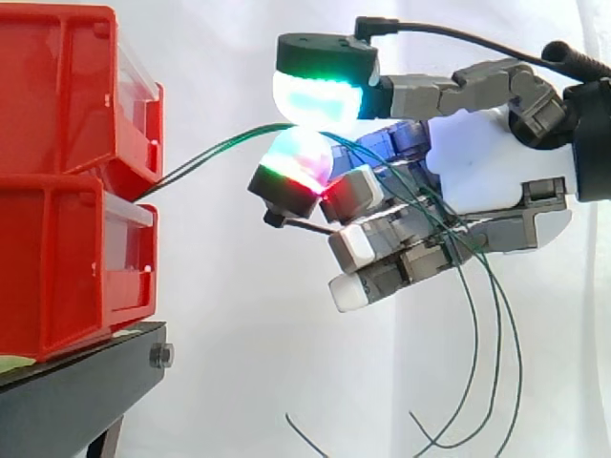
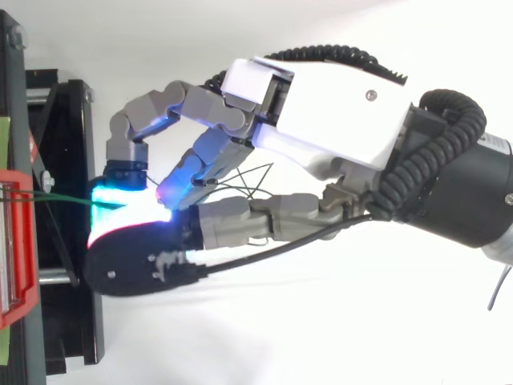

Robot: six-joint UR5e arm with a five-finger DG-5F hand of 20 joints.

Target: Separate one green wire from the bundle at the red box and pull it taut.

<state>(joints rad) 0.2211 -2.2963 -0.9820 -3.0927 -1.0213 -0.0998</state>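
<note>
Thin green wires (image 1: 210,153) rise from the gap between the upper red bin (image 1: 67,95) and the lower red bin (image 1: 67,277) towards my hand (image 1: 477,162). They run in a slack upward arc and stay close together. Two glowing pads, one above (image 1: 320,95) and one below (image 1: 298,162), meet on the wires and pinch them. Behind the pinch the wires cross the curled fingers, and their loose ends (image 1: 496,315) hang down in long curves. From above, the hand (image 2: 337,104) reaches left, with a green wire (image 2: 64,199) stretching from its glowing pads to the red bin (image 2: 20,241).
The bins stand on a black stand (image 1: 76,391) at the left, its frame (image 2: 68,160) lying under the fingertips in the top view. A white curtain hangs behind. There is open air below and right of the hand, where the wire ends dangle.
</note>
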